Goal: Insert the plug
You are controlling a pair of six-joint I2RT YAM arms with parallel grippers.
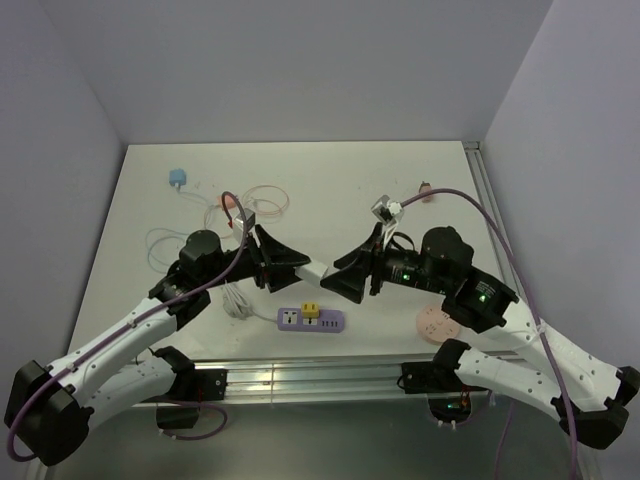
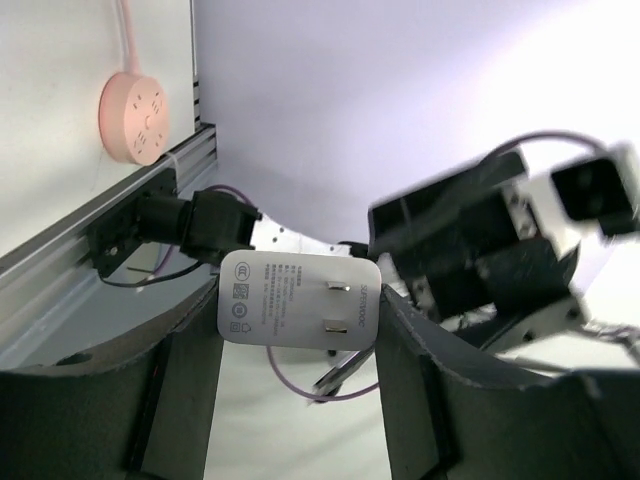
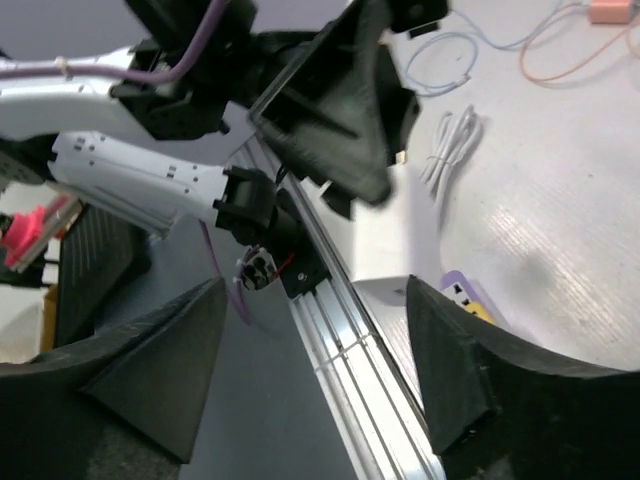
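A white plug adapter (image 2: 298, 312) with two metal prongs is clamped between my left gripper's (image 2: 300, 335) fingers, its labelled face toward the camera. In the top view my left gripper (image 1: 290, 262) holds the plug (image 1: 316, 271) in the air above the purple power strip (image 1: 312, 319), which has a yellow block on it. My right gripper (image 1: 350, 278) faces it from the right, almost touching the plug. In the right wrist view the right gripper (image 3: 315, 330) is wide open, with a white corner of the plug (image 3: 385, 298) beside one finger and the strip (image 3: 462, 297) behind it.
A pink round socket (image 1: 436, 325) lies at the front right. A coiled white cable (image 1: 236, 300) lies left of the strip. Loose cable loops (image 1: 262, 200) and a blue charger (image 1: 178, 179) lie farther back. An aluminium rail (image 1: 320, 375) runs along the front edge.
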